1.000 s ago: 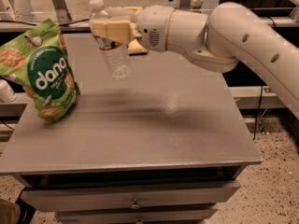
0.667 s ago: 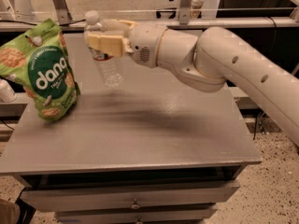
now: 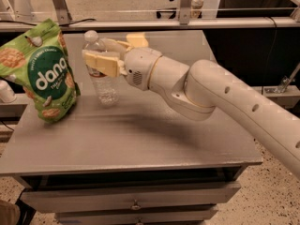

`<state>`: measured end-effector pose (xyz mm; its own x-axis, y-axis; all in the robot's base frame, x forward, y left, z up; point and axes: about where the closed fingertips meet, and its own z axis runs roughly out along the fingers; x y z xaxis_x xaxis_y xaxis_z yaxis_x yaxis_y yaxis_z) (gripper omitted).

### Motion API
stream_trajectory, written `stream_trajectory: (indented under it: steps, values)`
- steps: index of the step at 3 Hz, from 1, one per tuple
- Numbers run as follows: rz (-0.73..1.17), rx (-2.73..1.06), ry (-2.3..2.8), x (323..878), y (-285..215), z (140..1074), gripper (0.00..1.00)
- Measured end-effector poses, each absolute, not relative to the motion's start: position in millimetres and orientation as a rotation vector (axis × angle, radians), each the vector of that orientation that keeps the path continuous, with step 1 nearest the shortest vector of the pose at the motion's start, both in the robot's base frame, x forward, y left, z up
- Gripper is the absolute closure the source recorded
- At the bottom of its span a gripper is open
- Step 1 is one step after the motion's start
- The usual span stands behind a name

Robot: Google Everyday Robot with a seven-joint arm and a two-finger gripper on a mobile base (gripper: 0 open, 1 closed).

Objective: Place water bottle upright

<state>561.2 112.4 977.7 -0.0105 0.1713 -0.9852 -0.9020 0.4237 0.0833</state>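
Note:
The water bottle (image 3: 106,85), clear with a white cap, stands upright at the back left of the grey table (image 3: 164,139); its base is at or just above the tabletop. My gripper (image 3: 97,52) reaches in from the right and is shut on the bottle's middle. One yellow finger (image 3: 102,63) crosses in front of the bottle and hides part of its label; the other finger (image 3: 137,40) is behind it.
A green snack bag (image 3: 42,69) stands just left of the bottle, taller than it. A small white object (image 3: 4,92) shows at the left edge. Drawers (image 3: 136,196) sit under the tabletop. A metal rail (image 3: 187,22) runs behind the table.
The gripper has carried the bottle to the left and down, from hanging above the table to standing near the snack bag.

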Motion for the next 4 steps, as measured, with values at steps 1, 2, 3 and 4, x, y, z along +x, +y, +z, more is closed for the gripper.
stream_trajectory:
  steps: [1, 2, 3, 4]
  values:
    - [0.984, -0.692, 1.314, 560.6, 111.0, 967.5, 0.83]
    - [0.982, -0.654, 1.327, 560.4, 107.9, 960.2, 0.60]
    - [0.982, -0.644, 1.331, 559.9, 107.1, 958.5, 0.36]
    - [0.982, -0.644, 1.331, 559.9, 107.1, 959.0, 0.13]
